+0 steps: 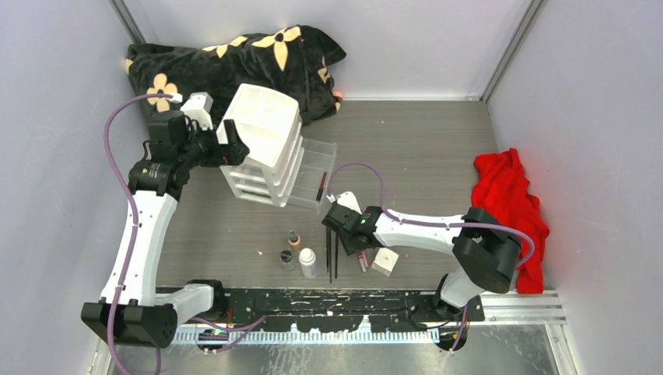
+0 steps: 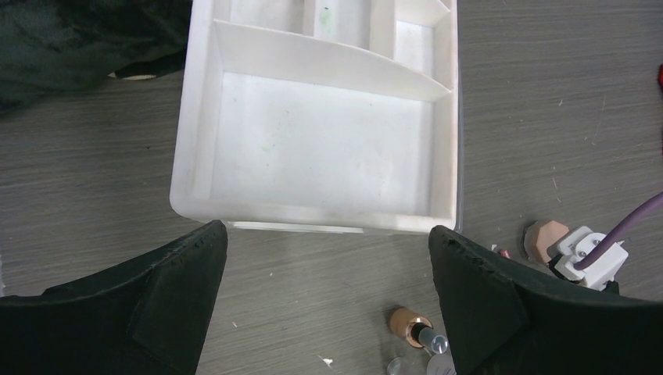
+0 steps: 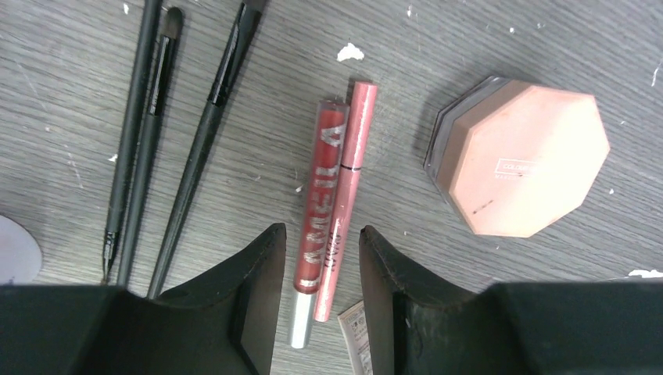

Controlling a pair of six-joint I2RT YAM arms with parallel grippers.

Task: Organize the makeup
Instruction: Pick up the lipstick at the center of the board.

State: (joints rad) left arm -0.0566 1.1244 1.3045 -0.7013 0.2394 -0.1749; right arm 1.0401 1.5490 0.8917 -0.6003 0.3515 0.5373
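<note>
The drawer box [image 1: 262, 144] is set back and just left of centre on the table [image 1: 422, 156]. The bottles [image 1: 305, 260] are grouped nearer, the brushes [image 1: 329, 258] just right.

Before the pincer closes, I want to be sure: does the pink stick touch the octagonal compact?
Apart. The right wrist view shows a strip of bare table between the pink stick and the octagonal compact.

red tube [image 3: 320, 199] lettered "LAMEL…" (rest unclear), octagonal compact [image 3: 520, 156] label "COLOUR…"

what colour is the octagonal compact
The compact is pinkish brown; right wrist view shows it best.
</note>
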